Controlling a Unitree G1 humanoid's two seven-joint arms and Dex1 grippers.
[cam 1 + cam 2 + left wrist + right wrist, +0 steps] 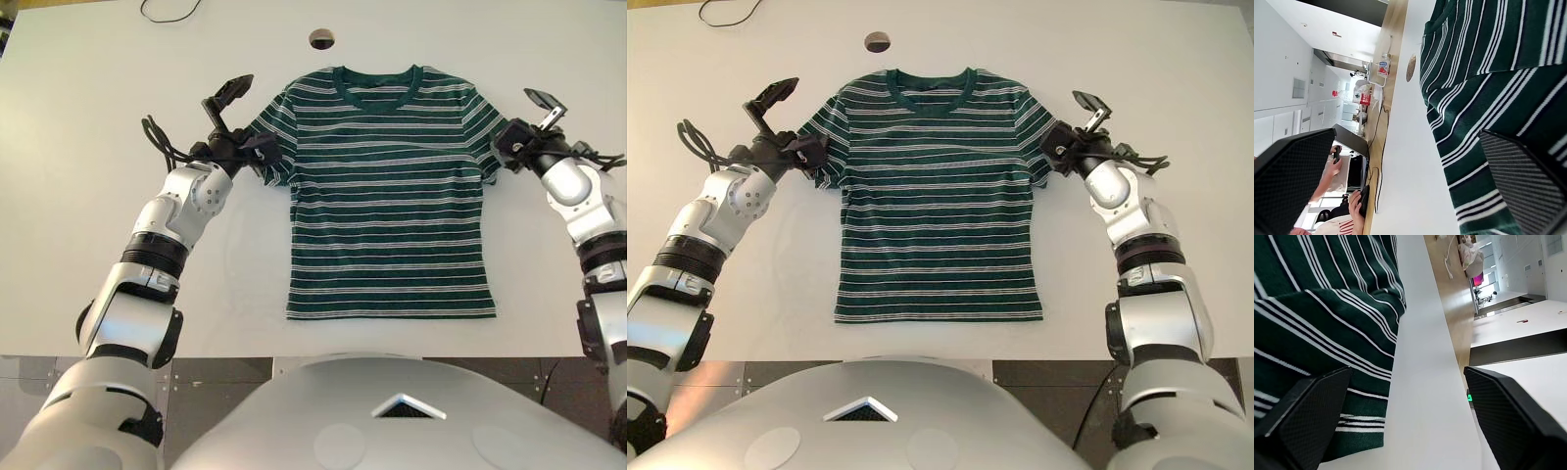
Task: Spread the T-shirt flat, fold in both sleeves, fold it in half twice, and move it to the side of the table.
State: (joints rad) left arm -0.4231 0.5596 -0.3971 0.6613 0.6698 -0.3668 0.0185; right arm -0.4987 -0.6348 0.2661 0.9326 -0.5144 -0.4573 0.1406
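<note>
Shirt (387, 196) flat on table (98, 78) — 1 sleeve (280, 125) just beside the wide-spread left gripper (245, 117), the other beside the spread right gripper (527, 117).

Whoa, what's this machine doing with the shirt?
A humanoid robot is folding a striped T-shirt, which lies spread flat on the white table. Each arm's jaws stand open at a sleeve, one at the left sleeve and one at the right sleeve. No fold has been made yet; folding in the sleeves looks like the next step.
</note>
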